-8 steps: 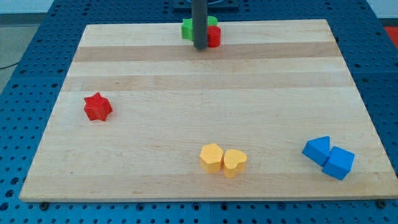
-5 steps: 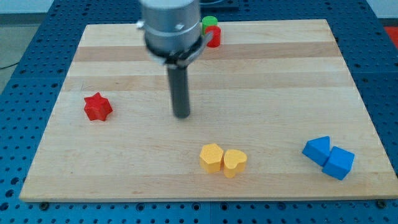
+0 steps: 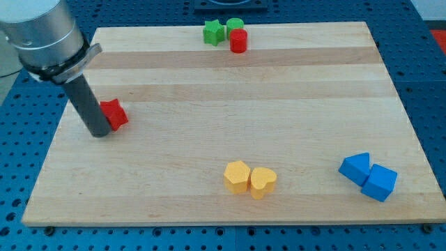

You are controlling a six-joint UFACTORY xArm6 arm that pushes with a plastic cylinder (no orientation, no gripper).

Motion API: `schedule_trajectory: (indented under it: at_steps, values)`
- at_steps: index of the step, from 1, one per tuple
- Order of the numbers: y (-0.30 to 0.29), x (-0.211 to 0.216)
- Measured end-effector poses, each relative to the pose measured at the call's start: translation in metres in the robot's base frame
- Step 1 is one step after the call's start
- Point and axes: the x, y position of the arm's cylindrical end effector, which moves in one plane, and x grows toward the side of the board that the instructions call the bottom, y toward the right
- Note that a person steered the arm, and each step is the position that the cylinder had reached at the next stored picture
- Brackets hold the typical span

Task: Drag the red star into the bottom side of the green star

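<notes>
Pale wood makes up the board (image 3: 230, 132), which lies on a blue perforated table (image 3: 21, 209). On the board's left side sits the red star (image 3: 115, 113), partly hidden on its left by the rod (image 3: 89, 110). My tip (image 3: 98, 133) is down on the wood at the star's left, right against it as far as can be seen. I carry no pincer, only this rod, so nothing is clasped or let go.

Far from the red star, at the board's top edge, stands the green star (image 3: 213, 32). Just to its right is a green cylinder (image 3: 235, 26), and a red cylinder (image 3: 239, 40) stands below that one, touching or nearly so. The red star is well apart from this group, lower and far to the view's left.

Near the bottom edge, around the middle, a yellow hexagon (image 3: 237, 176) and a yellow heart (image 3: 263, 181) sit side by side, touching. At the bottom right two blue blocks lie together: a blue triangle (image 3: 356, 167) and a blue cube (image 3: 380, 182).
</notes>
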Motion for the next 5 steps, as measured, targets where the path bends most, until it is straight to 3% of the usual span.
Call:
schedule_trajectory:
  at_steps: [5]
  values:
    - [0.013, -0.122]
